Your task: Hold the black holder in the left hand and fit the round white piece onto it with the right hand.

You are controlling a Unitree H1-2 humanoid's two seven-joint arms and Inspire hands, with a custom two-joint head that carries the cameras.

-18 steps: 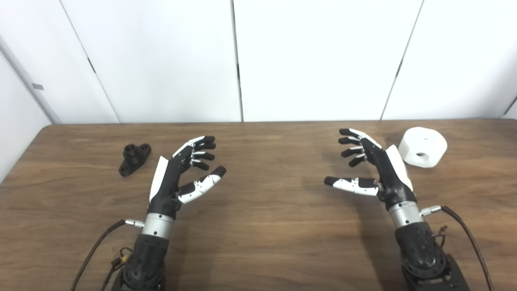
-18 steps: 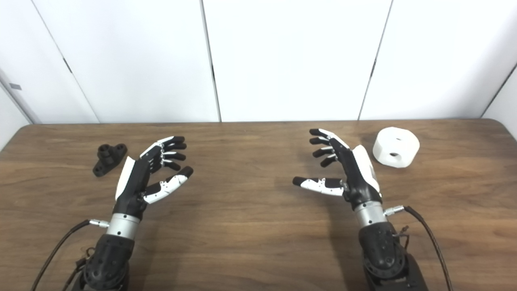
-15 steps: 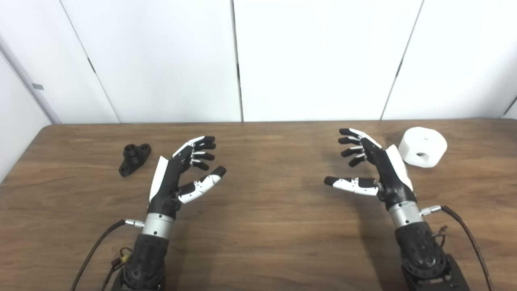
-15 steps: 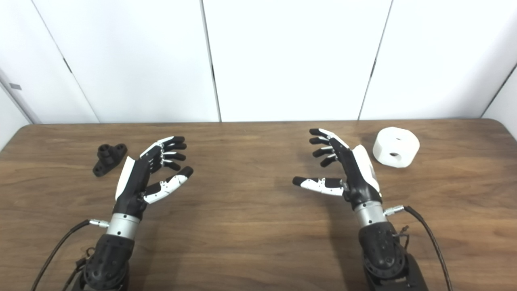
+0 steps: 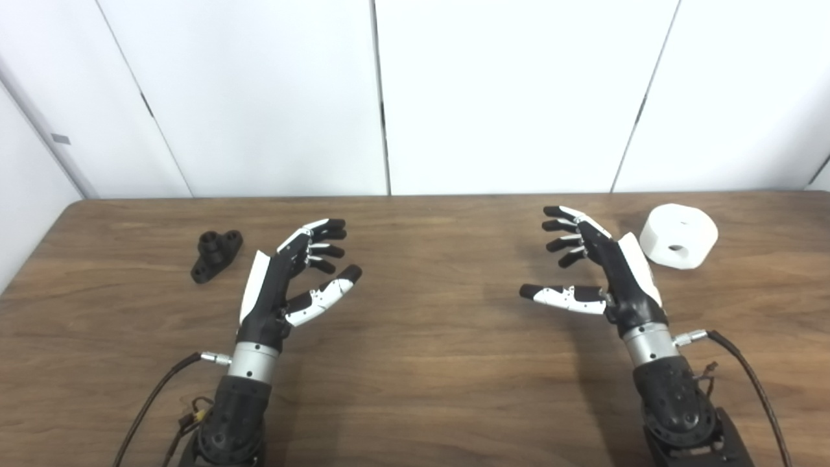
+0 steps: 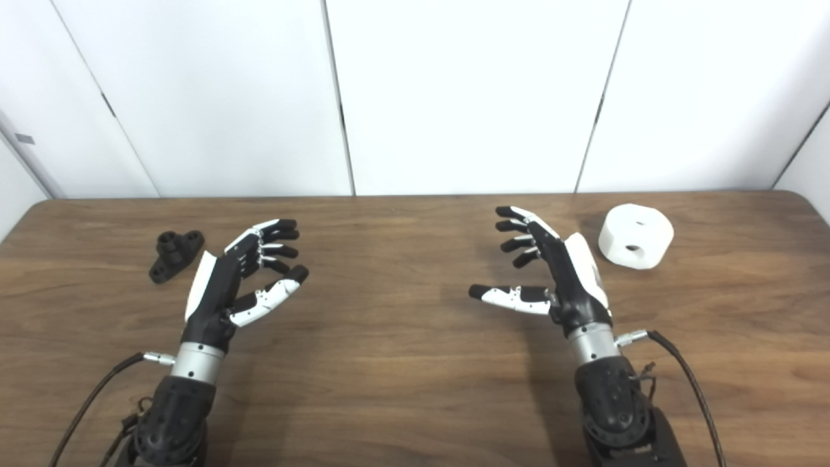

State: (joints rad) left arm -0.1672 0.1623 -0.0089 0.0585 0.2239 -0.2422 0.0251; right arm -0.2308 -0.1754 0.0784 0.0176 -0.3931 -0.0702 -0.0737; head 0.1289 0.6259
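The black holder (image 5: 216, 255) lies on the wooden table (image 5: 421, 363) at the far left, a short way left of my left hand (image 5: 285, 285). That hand hovers over the table, open, fingers spread and palm facing right, holding nothing. The round white piece (image 5: 679, 235), with a hole in its side, sits at the far right. My right hand (image 5: 600, 272) is just left of it, open too, thumb pointing left and fingers curled slightly, touching nothing.
White wall panels (image 5: 506, 97) rise straight behind the table's back edge. Cables (image 5: 746, 370) trail from both wrists toward the front edge. The table's left edge (image 5: 35, 250) runs close to the holder.
Both hands have barely shifted. The holder and the white piece lie where they were.
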